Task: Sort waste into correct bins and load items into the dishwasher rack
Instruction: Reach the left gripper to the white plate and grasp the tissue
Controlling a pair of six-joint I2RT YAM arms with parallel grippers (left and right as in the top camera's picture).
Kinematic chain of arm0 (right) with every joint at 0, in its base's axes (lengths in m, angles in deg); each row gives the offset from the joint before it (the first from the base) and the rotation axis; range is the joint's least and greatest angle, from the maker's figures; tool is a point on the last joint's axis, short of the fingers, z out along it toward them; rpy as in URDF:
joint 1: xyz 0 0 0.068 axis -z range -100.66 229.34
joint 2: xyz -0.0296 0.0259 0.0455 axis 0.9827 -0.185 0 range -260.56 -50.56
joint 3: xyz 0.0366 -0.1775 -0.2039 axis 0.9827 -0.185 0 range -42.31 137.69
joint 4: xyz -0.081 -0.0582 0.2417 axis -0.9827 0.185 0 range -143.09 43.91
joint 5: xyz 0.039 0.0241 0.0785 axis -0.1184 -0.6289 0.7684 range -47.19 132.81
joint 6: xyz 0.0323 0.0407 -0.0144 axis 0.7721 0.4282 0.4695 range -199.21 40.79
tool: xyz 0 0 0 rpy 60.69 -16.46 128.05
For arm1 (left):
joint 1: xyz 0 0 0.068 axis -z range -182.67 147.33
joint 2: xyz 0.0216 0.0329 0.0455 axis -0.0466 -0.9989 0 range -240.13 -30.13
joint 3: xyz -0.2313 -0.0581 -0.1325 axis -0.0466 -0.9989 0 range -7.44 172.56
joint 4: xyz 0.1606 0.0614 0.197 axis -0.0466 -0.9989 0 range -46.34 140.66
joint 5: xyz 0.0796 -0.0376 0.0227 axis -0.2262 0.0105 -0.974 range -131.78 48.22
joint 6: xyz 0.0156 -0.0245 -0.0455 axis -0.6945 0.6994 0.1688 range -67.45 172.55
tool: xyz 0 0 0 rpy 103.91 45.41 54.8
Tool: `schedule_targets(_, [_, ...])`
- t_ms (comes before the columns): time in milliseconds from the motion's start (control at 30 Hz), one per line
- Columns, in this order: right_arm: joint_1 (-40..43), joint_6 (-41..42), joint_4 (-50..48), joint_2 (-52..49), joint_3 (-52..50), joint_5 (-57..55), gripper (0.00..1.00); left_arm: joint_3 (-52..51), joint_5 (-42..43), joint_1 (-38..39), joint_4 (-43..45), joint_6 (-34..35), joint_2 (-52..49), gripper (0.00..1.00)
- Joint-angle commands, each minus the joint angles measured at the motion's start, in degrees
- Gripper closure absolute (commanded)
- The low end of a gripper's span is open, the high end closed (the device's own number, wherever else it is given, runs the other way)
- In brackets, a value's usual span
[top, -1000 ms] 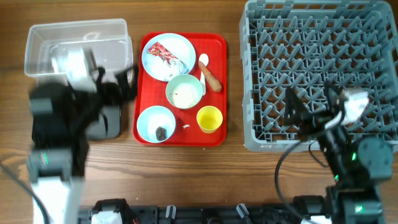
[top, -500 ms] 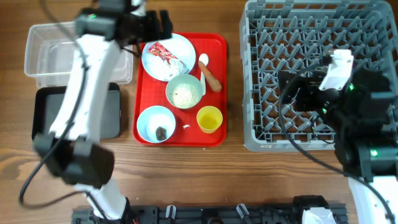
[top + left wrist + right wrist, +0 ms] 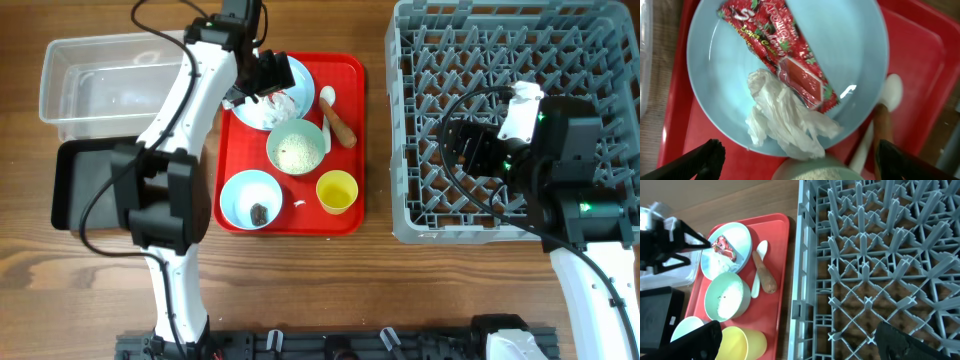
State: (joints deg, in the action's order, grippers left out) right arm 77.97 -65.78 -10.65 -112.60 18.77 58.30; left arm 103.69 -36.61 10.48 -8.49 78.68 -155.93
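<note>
My left gripper (image 3: pixel 268 75) hangs open over the pale blue plate (image 3: pixel 855 45), which holds the crumpled red-and-white wrapper (image 3: pixel 780 50) and white paper scraps (image 3: pixel 785 120); nothing is between its fingers (image 3: pixel 707 156). Beside the plate lie the white spoon (image 3: pixel 327 97) and the carrot-like stick (image 3: pixel 341 126). On the red tray (image 3: pixel 350 70) stand a green bowl of rice (image 3: pixel 297 148), a light blue bowl (image 3: pixel 250 197) with a dark scrap, and a yellow cup (image 3: pixel 336 191). My right gripper (image 3: pixel 465 145) is open and empty over the left part of the grey dishwasher rack (image 3: pixel 500 60).
The clear tub (image 3: pixel 120 75) stands at the far left, with the black tray (image 3: pixel 85 185) in front of it. The left arm stretches over both bins. Bare wooden table (image 3: pixel 380 290) lies between the red tray and the rack and along the front.
The left arm swung from above the black tray across to the plate. The right arm came down a little, staying above the rack's left part. Both grippers stayed open.
</note>
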Motion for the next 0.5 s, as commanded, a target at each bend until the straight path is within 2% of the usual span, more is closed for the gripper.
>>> schedule_targets(0, [-0.4, 0.7, 0.2, -0.4, 1.1, 1.1, 0.00, 1.2, -3.8, 1.3, 0.7, 5.2, -3.6, 0.00])
schedule_targets(467, [-0.4, 0.7, 0.3, -0.4, 1.1, 1.1, 0.00, 1.2, -4.9, 2.6, 3.1, 2.6, -10.0, 0.03])
